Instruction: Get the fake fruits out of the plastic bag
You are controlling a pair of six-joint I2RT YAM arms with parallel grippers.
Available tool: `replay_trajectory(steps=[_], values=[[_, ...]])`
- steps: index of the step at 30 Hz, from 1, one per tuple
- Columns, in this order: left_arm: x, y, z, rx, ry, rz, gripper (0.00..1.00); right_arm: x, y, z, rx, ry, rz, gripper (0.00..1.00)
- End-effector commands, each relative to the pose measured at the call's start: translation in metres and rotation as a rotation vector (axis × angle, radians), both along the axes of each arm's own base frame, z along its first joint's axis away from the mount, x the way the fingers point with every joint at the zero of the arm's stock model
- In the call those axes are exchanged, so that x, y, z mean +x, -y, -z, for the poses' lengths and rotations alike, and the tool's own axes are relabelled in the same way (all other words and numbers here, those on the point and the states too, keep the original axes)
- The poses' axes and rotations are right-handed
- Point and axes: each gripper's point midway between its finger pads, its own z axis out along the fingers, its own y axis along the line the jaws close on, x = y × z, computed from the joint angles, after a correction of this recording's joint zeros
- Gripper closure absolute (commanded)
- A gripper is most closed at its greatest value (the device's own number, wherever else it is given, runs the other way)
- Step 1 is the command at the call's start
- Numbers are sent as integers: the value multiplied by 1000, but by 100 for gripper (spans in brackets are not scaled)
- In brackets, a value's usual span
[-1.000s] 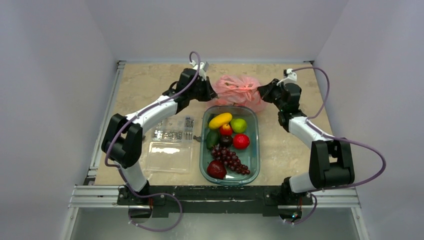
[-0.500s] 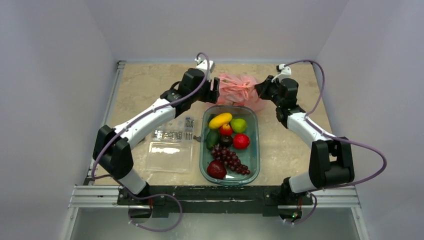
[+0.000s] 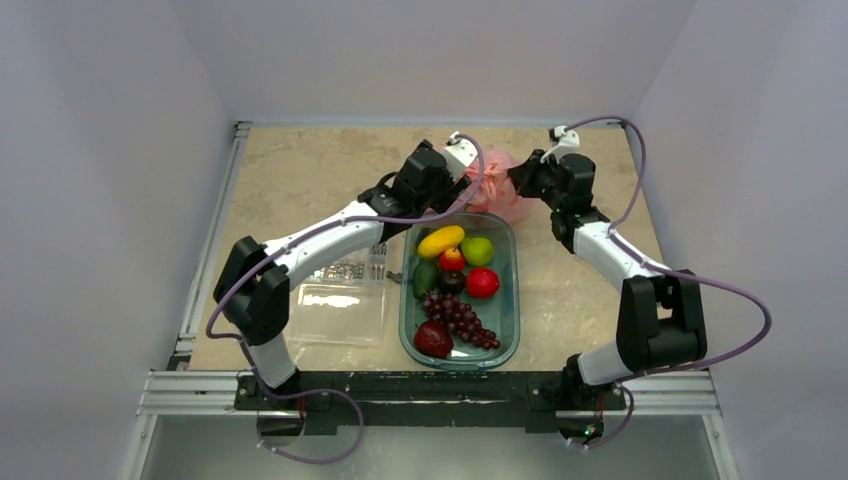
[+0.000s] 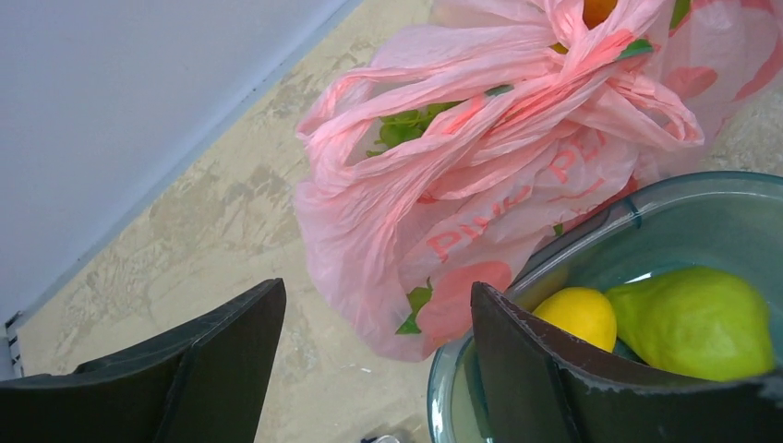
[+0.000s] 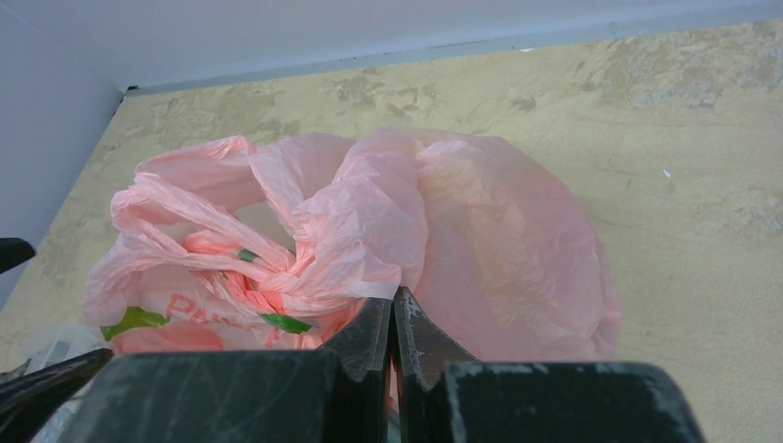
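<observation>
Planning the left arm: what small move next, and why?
Probably ease the left gripper forward onto the plastic bag: its jaws stand open just short of it, the bag is knotted shut, and the right gripper seems to pinch the far side.

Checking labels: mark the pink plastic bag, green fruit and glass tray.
pink plastic bag point(image 4: 462, 231), left wrist view, crinkled printed side.
green fruit point(image 4: 692, 323), left wrist view, middle of its skin.
glass tray point(image 4: 711, 198), left wrist view, far wall.

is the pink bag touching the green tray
Touching. The left wrist view shows the plastic bag sagging over and against the tray at its rim.
</observation>
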Motion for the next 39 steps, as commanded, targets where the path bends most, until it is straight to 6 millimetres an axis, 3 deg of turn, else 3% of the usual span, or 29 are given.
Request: replay_trajectory(steps=[1,8,9,11,12,14,15,19,26,28,34,39], values=[[17,14,-19,14,57,12,27,6,-9,-22,-1,54,-44,100],[50,25,-8,64,64,-99,26,5,-10,-23,-9,60,-53,100],[56,25,2,91,40,-129,28,5,-9,-25,-11,64,-50,100],[63,29,1,99,27,-144,36,4,-8,-26,-15,72,-47,100],[65,32,2,102,21,-138,46,3,-8,-26,-14,74,-48,100],[67,32,3,111,13,-155,95,3,-8,-28,-12,76,-50,100],[68,27,-1,106,17,-191,100,3,-8,-28,-15,77,-46,100],[55,14,-23,-58,-1,-219,100,2,-2,-29,-1,78,-6,100],[27,-13,-64,-750,-160,-131,100,0,6,-31,39,79,57,100],[24,-24,-69,-871,-185,-127,100,-1,6,-34,36,84,53,100],[-4,-6,-55,-875,-338,-2,100,-7,-3,-38,30,79,3,100],[-25,-8,-32,-811,-391,47,100,-6,-10,-36,-41,50,-6,95]])
